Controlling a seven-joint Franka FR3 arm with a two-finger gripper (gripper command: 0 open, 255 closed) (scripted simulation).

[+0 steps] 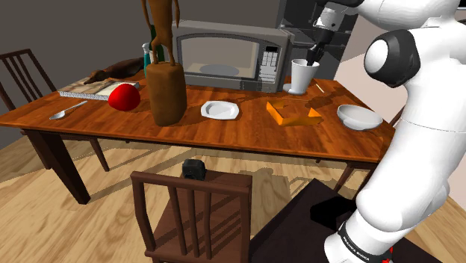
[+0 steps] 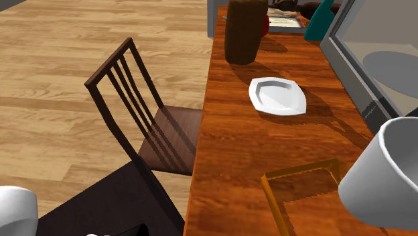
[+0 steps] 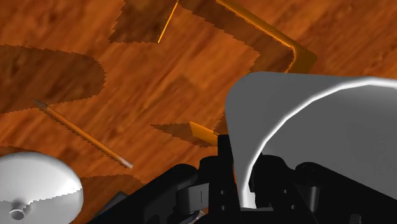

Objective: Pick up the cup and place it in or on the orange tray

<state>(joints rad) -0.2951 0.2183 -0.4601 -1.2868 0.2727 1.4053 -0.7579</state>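
Cup (image 1: 303, 75): plain white, upright, open-topped, no handle seen. It is held up clear of the bench (image 1: 224, 138), beside the microwave (image 1: 224, 56), with its rim wall grasped by the claw (image 1: 312, 60), one finger inside and one outside. Orange tray (image 1: 276, 112): shallow, flat on the bench, just nearer than the cup and slightly to the shoulder view's left, so the carry judged short.

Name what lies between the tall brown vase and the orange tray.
A white plate lies between the brown vase and orange tray, plain in the shoulder view.
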